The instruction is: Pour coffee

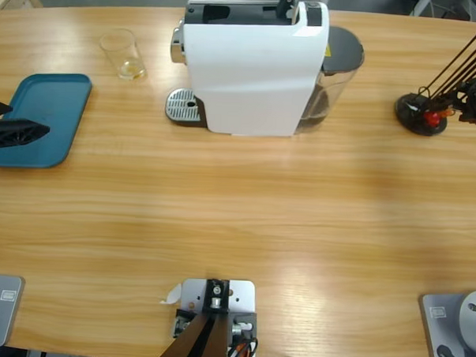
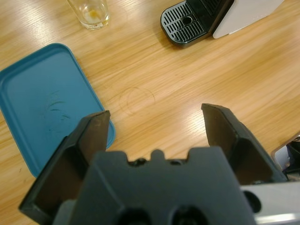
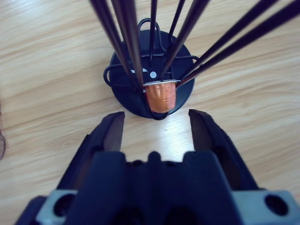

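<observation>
Right gripper (image 3: pixel 157 124) spread wide before the capsule rack, left gripper (image 2: pixel 154 126) gaping over bare table.

Just ahead of the right jaws, an orange capsule (image 3: pixel 161 96) sits low in the black wire holder (image 3: pixel 140 65), whose rods fan toward the wrist; closing off-centre could snag a rod and tip the stand. Far ahead of the left gripper, past the blue tray (image 2: pixel 42 103), stands the glass (image 2: pixel 91 11) holding only a trace of coffee (image 2: pixel 93 14), beside the machine's drip grate (image 2: pixel 183 23).
</observation>
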Tool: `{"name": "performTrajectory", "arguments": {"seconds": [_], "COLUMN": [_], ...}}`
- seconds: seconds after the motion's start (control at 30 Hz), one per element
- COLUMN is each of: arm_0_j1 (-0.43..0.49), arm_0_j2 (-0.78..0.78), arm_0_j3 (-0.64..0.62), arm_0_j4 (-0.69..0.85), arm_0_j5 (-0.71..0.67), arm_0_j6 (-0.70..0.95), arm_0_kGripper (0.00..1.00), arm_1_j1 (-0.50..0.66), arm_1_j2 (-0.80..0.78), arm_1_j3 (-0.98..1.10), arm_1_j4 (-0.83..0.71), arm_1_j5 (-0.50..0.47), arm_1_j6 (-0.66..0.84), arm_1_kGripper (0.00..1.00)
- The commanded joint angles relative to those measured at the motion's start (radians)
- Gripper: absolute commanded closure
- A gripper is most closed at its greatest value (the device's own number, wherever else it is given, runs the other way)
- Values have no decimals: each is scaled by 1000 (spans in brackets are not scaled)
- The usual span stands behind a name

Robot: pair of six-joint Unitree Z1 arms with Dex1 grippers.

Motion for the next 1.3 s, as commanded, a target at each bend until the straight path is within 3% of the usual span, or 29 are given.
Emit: {"name": "performTrajectory", "arguments": {"seconds": [0.03, 0.17, 0.23, 0.47, 0.9, 1.3], "arm_0_j1": [-9, -9, -9, -9, -9, -9], "arm_0_j2": [-7, -10, -12, -15, -21, -21], "arm_0_j3": [35, 35, 35, 36, 38, 38], "arm_0_j4": [-14, -14, -14, -16, -16, -16], "arm_0_j5": [17, 17, 16, 13, 9, 4], "arm_0_j6": [-6, -5, -4, -2, 0, 0], "arm_0_kGripper": [161, 161, 161, 161, 161, 161], "arm_1_j1": [-11, 6, 35, 213, 219, 211], "arm_1_j2": [-16, -96, -134, -211, -74, -53], "arm_1_j3": [30, 84, 117, 238, 292, 295], "arm_1_j4": [-17, -44, -62, -154, -299, -324], "arm_1_j5": [-32, -35, -51, -209, -215, -238], "arm_1_j6": [32, 56, 86, 187, 206, 218], "arm_1_kGripper": [484, 468, 398, 393, 395, 395]}}
